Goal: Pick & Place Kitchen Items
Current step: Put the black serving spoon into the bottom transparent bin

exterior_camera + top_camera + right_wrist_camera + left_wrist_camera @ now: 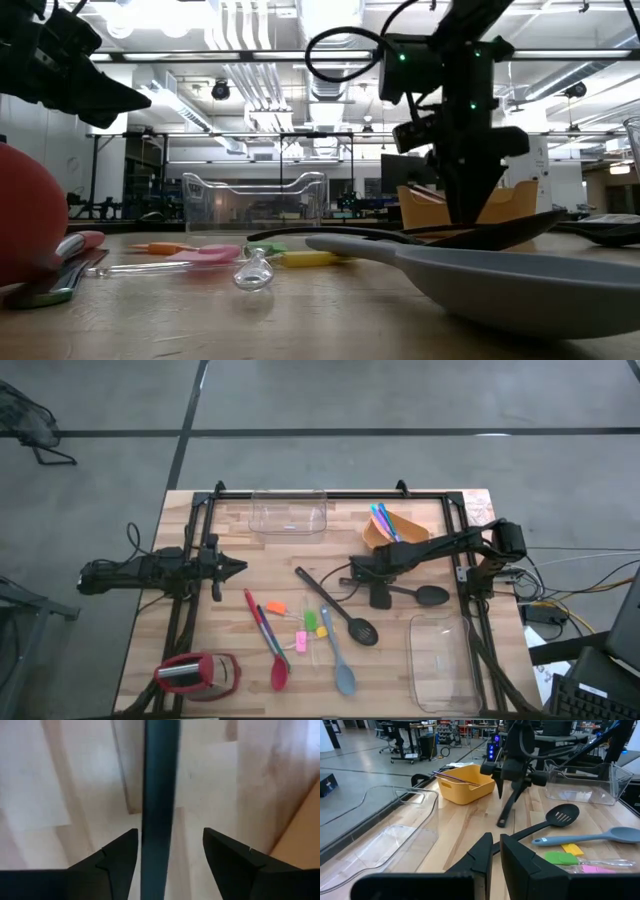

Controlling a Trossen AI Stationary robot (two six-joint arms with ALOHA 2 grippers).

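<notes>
From above, the right hand (381, 578) stands over the handle of a black spoon (412, 593) that lies flat on the desk (240, 525), its long axis running from the hand to the bowl on the side of the arm's base; the left hand (236, 568) waits clenched, well apart. In the right wrist view the fingers (116, 854) are released on both sides of the handle, not yet touching it. I judge the spoon light, stiff and a little slippery, so the handle's middle is the place to hold.

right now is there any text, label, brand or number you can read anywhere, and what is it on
No legible text in any view.
Printed sheet at the table's far right corner: markings too small to read.
Red-and-silver gadget: no readable marking.
Orange bowl, clear tubs: unmarked.
</notes>
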